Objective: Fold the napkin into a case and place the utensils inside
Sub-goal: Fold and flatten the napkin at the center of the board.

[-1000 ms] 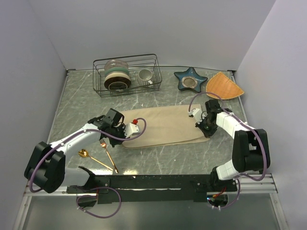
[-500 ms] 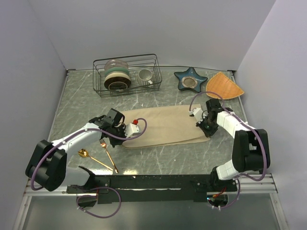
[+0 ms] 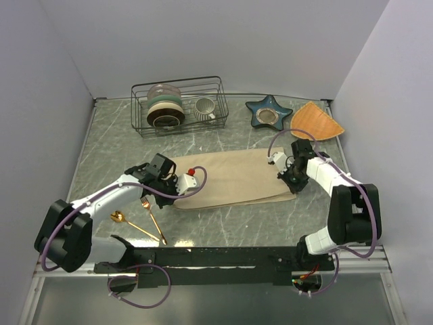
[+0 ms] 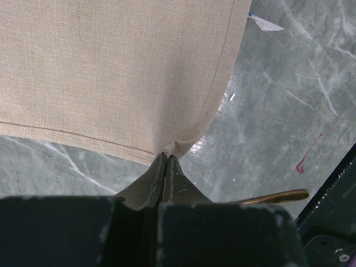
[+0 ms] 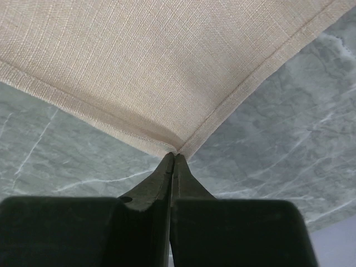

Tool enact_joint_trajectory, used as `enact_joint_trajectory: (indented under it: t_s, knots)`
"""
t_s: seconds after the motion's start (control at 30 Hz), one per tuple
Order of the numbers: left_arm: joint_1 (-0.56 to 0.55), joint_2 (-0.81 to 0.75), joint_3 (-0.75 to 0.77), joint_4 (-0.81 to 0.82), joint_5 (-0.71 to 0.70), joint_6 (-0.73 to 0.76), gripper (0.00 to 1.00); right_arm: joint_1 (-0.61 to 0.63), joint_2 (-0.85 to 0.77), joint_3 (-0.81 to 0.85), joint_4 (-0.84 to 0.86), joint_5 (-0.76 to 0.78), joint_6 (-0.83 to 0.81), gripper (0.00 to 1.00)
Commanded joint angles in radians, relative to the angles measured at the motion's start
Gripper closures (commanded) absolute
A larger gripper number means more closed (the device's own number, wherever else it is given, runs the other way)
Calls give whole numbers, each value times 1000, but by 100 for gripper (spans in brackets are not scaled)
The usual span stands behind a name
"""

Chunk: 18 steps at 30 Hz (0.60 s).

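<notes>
The beige napkin (image 3: 233,177) lies folded in a long strip across the middle of the table. My left gripper (image 3: 170,191) is shut on its near-left corner (image 4: 172,147), and my right gripper (image 3: 293,183) is shut on its near-right corner (image 5: 177,149). Both pinch only the cloth's tip, just above the marble. The gold spoon (image 3: 132,223) and gold fork (image 3: 153,218) lie side by side on the table near the left arm, in front of the napkin. A gold handle (image 4: 275,196) shows at the right of the left wrist view.
A wire rack (image 3: 179,105) with bowls and a cup stands at the back left. A blue star-shaped dish (image 3: 268,112) and an orange woven mat (image 3: 315,120) sit at the back right. The black rail (image 3: 223,257) runs along the near edge.
The right gripper has shifted very slightly to the right with its corner. The left arm and the utensils have not moved.
</notes>
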Motion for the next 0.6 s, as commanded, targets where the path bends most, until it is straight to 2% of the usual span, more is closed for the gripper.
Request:
enact_joint_trajectory:
  t_s: [0.0,0.03,0.1,0.13,0.17,0.27,0.43,0.57]
  knots:
    - [-9,23,14,30,17,-13,97,-10,15,18,29,33,-10,100]
    - [-14,29,14,27,17,-10,96,-11,15,16,28,31,-10,100]
    - [-14,31,17,13,17,-3,80,-10,12,10,20,33,-19,95]
    - [-14,23,20,7,19,2,73,-11,9,10,8,28,-24,88]
    - [-14,17,23,-4,20,8,60,-11,6,12,0,25,-31,82]
    - [-9,-29,48,-51,40,7,44,-22,-28,44,-61,-10,-39,60]
    - [-5,-76,94,-84,59,-33,40,-37,-60,168,-181,-84,-24,52]
    - [-5,-40,115,-42,73,-101,39,-34,-28,231,-196,-127,24,51]
